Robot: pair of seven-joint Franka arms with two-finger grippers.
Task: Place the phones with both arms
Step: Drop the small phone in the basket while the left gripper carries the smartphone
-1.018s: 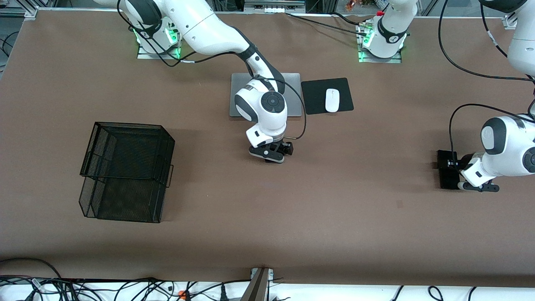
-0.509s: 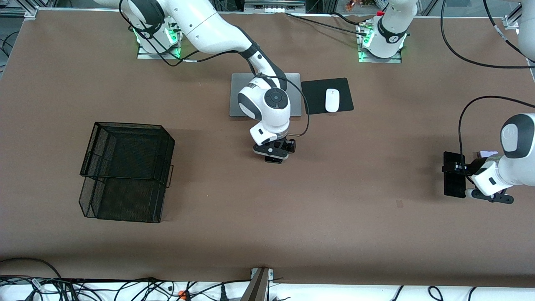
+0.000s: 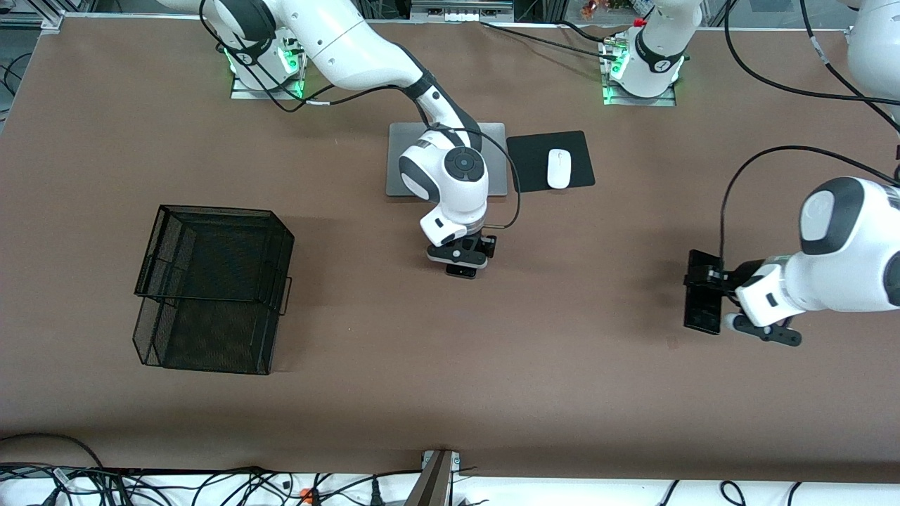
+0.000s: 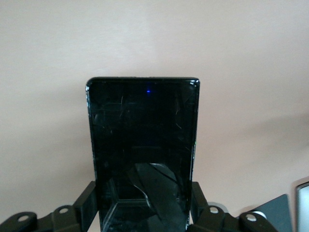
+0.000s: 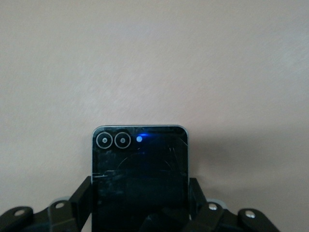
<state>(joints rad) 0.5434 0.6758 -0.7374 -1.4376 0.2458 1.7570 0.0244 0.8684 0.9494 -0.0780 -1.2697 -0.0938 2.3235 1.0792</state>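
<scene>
Black phones, two visible. Left gripper (image 3: 716,298) clamps long slim phone (image 3: 703,301), over table toward left arm's end. Right gripper (image 3: 464,265) closed on small squarish phone (image 5: 140,179), mid-table. One wire basket (image 3: 211,288); one laptop (image 3: 492,158); one mouse (image 3: 559,169).

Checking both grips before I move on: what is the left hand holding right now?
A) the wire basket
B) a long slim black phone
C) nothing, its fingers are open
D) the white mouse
B: in the left wrist view the left hand has its fingers shut on the sides of the long slim black phone, which the front view shows off the table.
</scene>
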